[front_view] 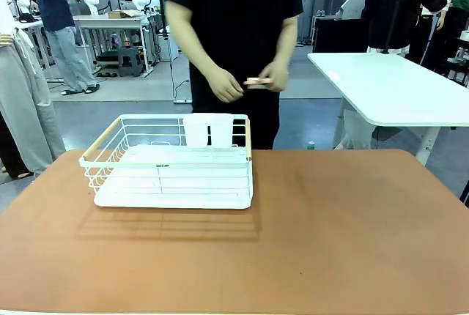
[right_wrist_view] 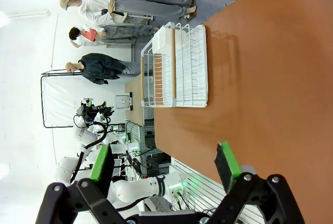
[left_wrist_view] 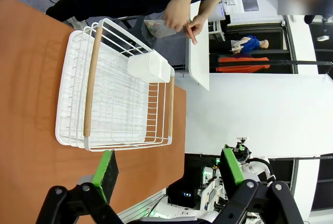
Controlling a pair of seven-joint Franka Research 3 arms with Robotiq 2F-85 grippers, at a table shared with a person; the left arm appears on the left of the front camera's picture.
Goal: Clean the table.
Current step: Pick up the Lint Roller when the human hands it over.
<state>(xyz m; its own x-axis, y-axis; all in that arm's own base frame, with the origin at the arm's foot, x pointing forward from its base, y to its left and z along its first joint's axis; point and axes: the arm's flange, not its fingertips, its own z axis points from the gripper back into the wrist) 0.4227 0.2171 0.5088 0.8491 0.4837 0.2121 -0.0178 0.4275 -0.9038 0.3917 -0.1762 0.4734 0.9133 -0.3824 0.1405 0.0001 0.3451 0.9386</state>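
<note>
Table: the terracotta-topped table (front_view: 330,242) carries the white wire rack (front_view: 176,183) on its far left part, as the front camera sees it, and stretches wide to the right of the rack and nearer than it.
Rack: upright on a white tray (front_view: 172,201), with a wooden rail (front_view: 99,145) along each short end and a white box-shaped holder (front_view: 207,130) at its far side.
Person: in a dark top, stands just beyond the rack at the table's far edge, one hand (front_view: 224,85) close to the other above and behind the rack.
Held item: a small pinkish thing (front_view: 256,81) sits between those hands; what it is cannot be told.
Left gripper (left_wrist_view: 169,169): jaws spread wide, nothing between the green pads, with the rack ahead of the fingers and apart from them.
Right gripper (right_wrist_view: 162,164): jaws also spread wide and bare, well apart from the rack.
White-topped table (front_view: 396,88): stands beyond the rack and to its right, apart from the terracotta one.
</note>
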